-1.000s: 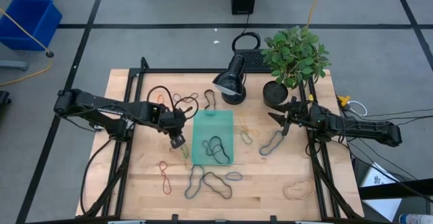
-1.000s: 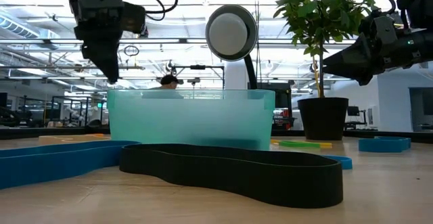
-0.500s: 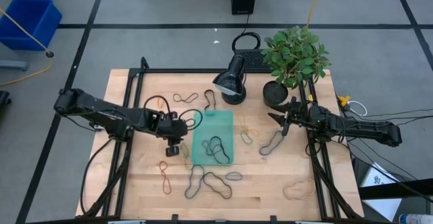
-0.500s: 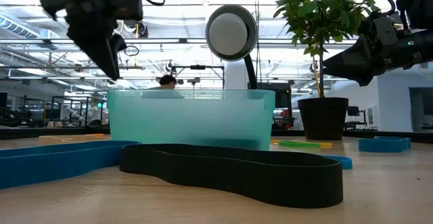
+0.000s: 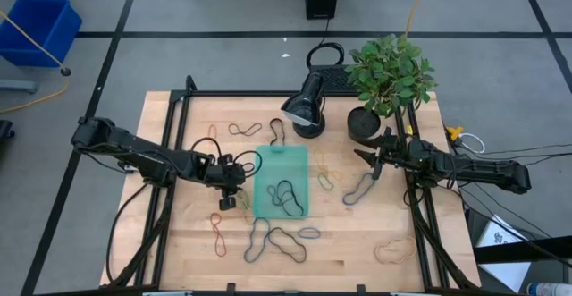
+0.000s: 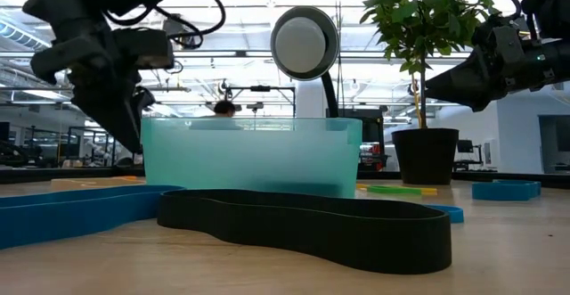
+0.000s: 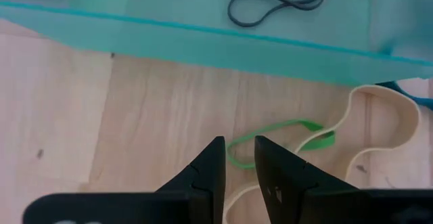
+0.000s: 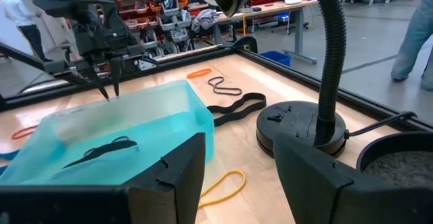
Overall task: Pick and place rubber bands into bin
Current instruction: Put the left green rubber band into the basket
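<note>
Left gripper point(image 7: 237, 160) hangs just off the bin's point(image 5: 280, 157) left wall, fingers slightly apart and clamped on nothing, pointing down at the tabletop point(image 5: 179, 242). Directly below its tips lies a green band point(image 7: 277, 137), a flattened loop whose long axis runs roughly along the bin wall, with one end crossing a tan band point(image 7: 392, 126). The left arm is far nearer to it than the right, so my judgement is that the next move is a straight descent onto that loop. Inside the bin lie black bands point(image 5: 286, 194). Right gripper point(image 5: 374, 164) waits past the bin, beside the plant pot point(image 5: 362, 122), fingers apart and empty, above a dark band point(image 5: 357, 189).
</note>
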Controlling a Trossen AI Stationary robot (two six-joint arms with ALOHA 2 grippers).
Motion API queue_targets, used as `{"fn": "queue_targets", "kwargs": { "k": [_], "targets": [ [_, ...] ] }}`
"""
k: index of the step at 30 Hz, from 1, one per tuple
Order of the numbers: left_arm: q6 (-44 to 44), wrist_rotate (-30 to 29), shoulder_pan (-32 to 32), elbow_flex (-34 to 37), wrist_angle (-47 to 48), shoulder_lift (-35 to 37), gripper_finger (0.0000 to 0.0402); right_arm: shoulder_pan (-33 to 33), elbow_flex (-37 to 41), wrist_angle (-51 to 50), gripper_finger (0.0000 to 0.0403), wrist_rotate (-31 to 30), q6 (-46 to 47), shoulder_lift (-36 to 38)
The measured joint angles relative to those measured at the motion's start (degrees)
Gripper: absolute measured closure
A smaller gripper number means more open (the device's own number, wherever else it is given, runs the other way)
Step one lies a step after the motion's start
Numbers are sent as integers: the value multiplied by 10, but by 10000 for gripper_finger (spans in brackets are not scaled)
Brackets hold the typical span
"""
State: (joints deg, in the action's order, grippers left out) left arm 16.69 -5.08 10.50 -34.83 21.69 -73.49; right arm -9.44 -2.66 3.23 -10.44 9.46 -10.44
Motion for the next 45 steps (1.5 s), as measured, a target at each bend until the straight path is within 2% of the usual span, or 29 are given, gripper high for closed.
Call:
{"fn": "queue_targets", "kwargs": {
  "k": [7, 10, 18, 29, 32, 37, 45],
  "targets": [
    [3, 1, 0, 10, -16, -22, 316, 0, 0, 0, 234, 0, -1, 0],
    [1, 5, 0, 9, -53, -53, 316, 0, 0, 0, 234, -1, -1, 0],
    [7, 30, -1, 7, -56, -122, 316, 0, 0, 0, 234, -2, -1, -3],
    [19, 33, -1, 7, -55, -124, 317, 0, 0, 0, 234, -3, -1, -5],
    [19, 34, -1, 8, -55, -125, 335, 0, 0, 0, 234, -3, -1, -5],
    [20, 38, 0, 8, -55, -125, 393, 0, 0, 0, 234, -3, -1, -5],
    [21, 38, 0, 3, -47, -118, 396, 0, 0, 0, 234, -1, -1, -5]
  ]
}}
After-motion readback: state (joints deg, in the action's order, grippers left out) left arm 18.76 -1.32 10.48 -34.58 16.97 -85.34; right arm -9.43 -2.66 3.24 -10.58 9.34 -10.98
